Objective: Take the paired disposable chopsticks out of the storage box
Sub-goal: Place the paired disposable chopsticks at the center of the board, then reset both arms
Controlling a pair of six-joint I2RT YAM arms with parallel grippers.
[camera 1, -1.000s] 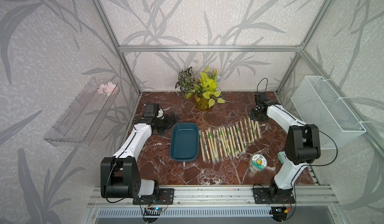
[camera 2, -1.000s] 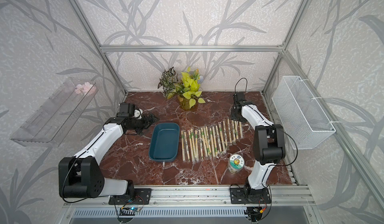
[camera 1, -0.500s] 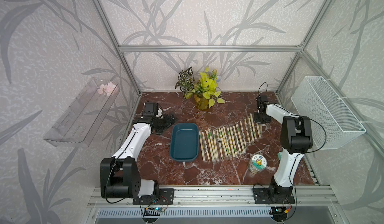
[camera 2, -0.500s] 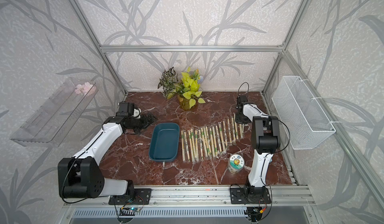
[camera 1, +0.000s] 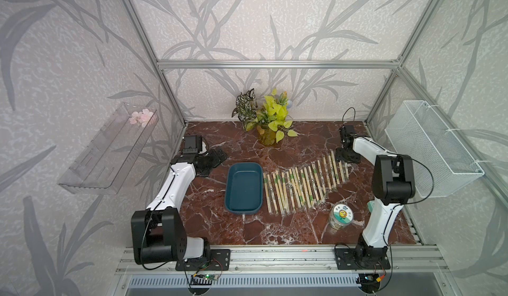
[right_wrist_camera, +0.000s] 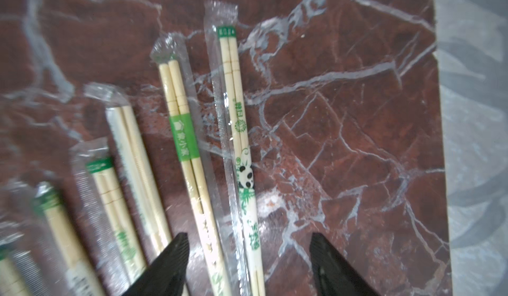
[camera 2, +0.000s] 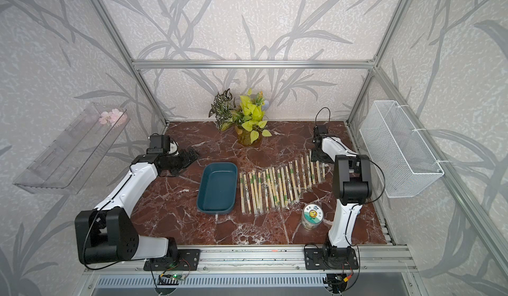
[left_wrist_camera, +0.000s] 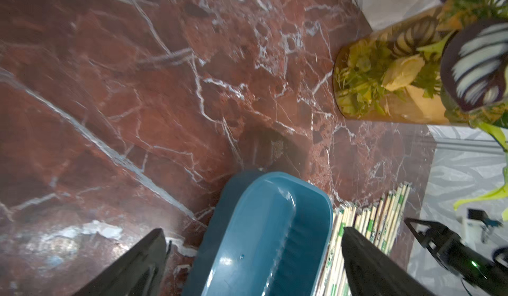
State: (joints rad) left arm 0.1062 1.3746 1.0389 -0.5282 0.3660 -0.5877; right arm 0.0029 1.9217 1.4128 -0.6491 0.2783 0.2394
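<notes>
The storage box point(camera 1: 243, 188) point(camera 2: 218, 188) is a dark teal tray in the middle of the marble table, and nothing lies in it. The paired disposable chopsticks point(camera 1: 302, 183) point(camera 2: 277, 187) lie in a long slanted row on the table to its right, in clear sleeves with green labels. My right gripper point(camera 1: 347, 159) point(camera 2: 319, 157) hangs over the row's far right end. Its jaws are open and straddle the last two pairs point(right_wrist_camera: 242, 148) without gripping them, my right gripper point(right_wrist_camera: 248, 236). My left gripper point(camera 1: 218, 158) point(camera 2: 191, 154) point(left_wrist_camera: 253, 230) is open and empty, left of the box's point(left_wrist_camera: 264, 242) far end.
A potted plant point(camera 1: 270, 124) stands at the back centre. A small jar with a printed lid point(camera 1: 340, 216) is at the front right beside the right arm. A white wire basket point(camera 1: 431, 148) hangs on the right wall and a clear shelf point(camera 1: 107, 148) on the left wall.
My right gripper's jaws have gone from shut to open over the right end of the row, and that arm's elbow has swung. The left arm has barely moved.
</notes>
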